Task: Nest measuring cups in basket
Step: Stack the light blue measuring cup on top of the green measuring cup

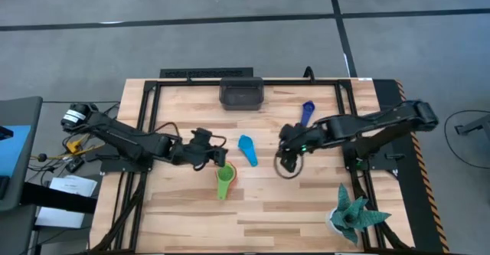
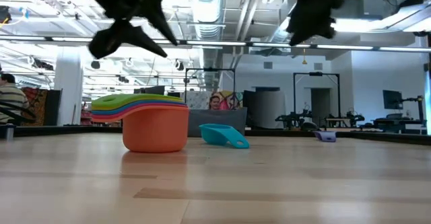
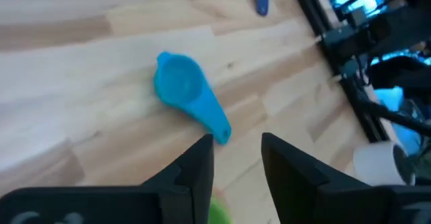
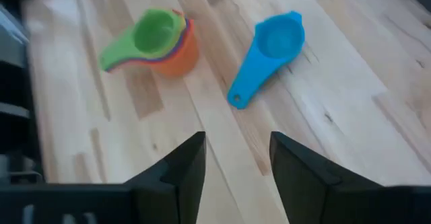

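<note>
A large workshop hall with ducting and ceiling lights is seen behind the wooden bench (image 1: 253,209). The basket (image 1: 242,93) stands at the far edge of the bench, and no cup can be made out in it. A nested stack (image 1: 224,178) has been built near the middle, left of centre: an orange cup (image 2: 156,126) at the bottom, with red, yellow and other coloured rims layered inside it and a green cup (image 4: 149,34) on top. How many cups are in the stack cannot be counted with certainty. A light blue cup (image 1: 248,149) lies loose, just right of the stack, and a royal blue cup (image 1: 308,112) lies farther right, nearer the far edge.

The left end effector (image 1: 217,157) is held above the stack, its fingers parted narrowly with nothing between them. The right end effector (image 1: 286,161) hangs right of the light blue cup, its fingers spread and empty.

The nesting is judged partly done: the two loose blue cups are yet to be added, and the whole set is yet to be placed in the basket.
</note>
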Controlling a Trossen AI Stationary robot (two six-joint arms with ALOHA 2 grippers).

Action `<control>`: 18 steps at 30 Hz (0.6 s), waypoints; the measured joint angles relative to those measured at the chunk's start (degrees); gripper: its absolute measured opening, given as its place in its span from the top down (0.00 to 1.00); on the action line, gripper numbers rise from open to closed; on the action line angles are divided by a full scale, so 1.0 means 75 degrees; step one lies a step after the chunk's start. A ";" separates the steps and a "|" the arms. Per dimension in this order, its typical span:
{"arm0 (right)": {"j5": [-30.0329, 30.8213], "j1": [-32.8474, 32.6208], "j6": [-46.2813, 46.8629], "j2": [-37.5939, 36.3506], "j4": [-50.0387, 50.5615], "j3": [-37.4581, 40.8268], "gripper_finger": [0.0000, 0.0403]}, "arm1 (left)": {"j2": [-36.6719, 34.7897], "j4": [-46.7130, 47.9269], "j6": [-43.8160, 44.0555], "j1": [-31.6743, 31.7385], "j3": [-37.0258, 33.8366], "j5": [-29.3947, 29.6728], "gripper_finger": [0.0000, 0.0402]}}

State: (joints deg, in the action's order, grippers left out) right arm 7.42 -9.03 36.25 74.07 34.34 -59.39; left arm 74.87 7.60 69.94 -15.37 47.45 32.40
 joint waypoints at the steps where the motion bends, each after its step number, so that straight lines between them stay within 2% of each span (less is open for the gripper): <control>1: -0.0008 0.0053 0.0016 -0.0273 -0.0210 0.0249 0.53 | 0.0109 -0.0023 -0.0087 0.0072 0.0119 -0.0022 0.71; 6: -0.0081 0.0468 -0.0157 -0.1031 -0.0466 0.0981 0.55 | 0.0670 0.0252 -0.0478 0.0556 0.0634 -0.0183 0.71; 9: -0.0229 0.0754 -0.0451 -0.1087 -0.0477 0.0990 0.56 | 0.0872 0.0310 -0.0772 0.0974 0.0834 -0.0659 0.71; 15: -0.0761 0.1248 -0.1906 -0.0982 -0.0779 0.0968 0.59 | 0.1146 0.0149 -0.1636 0.2031 0.0949 -0.1480 0.71; 18: -0.1022 0.1551 -0.2028 -0.1002 -0.0774 0.0850 0.62 | 0.1203 0.0124 -0.2058 0.2555 0.0930 -0.1802 0.71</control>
State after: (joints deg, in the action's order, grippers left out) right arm -0.25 2.60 21.04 66.56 28.54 -53.01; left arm 83.89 8.53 54.50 3.79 54.42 18.89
